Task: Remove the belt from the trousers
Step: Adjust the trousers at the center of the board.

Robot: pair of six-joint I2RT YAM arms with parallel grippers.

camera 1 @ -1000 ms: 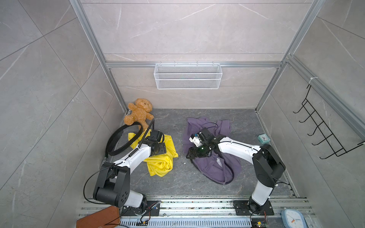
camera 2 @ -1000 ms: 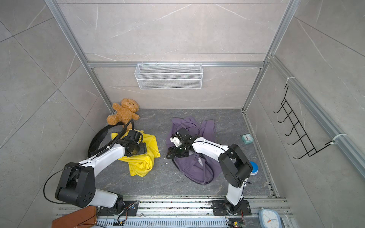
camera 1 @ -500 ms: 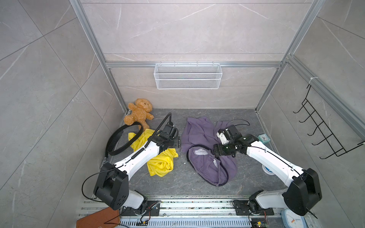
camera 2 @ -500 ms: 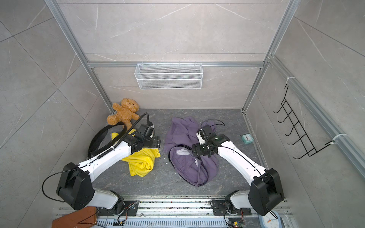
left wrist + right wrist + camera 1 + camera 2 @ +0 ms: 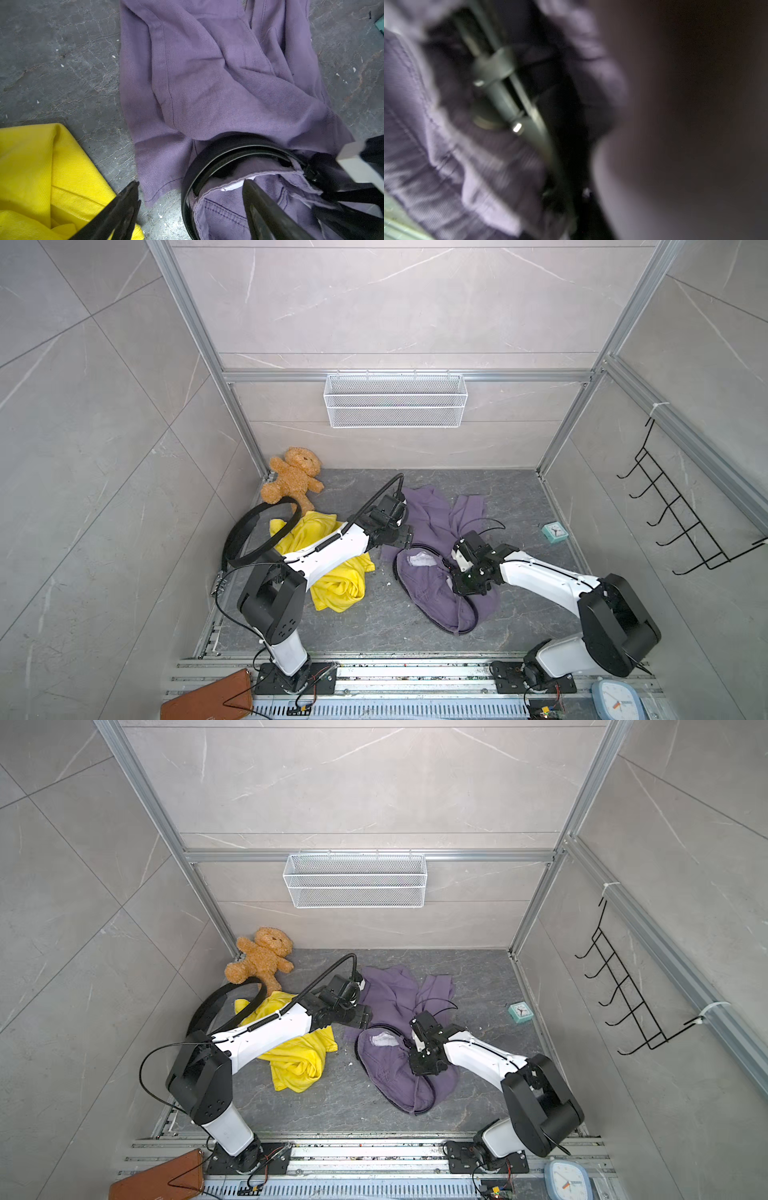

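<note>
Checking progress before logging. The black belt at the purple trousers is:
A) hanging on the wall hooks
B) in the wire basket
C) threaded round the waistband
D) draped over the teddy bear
C: the belt curves round the waistband of the purple trousers on the floor.

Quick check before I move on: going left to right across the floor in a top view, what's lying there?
black loop → yellow cloth → purple trousers → small teal clock. Teddy bear left out, since it overlaps the loop and the cloth.
</note>
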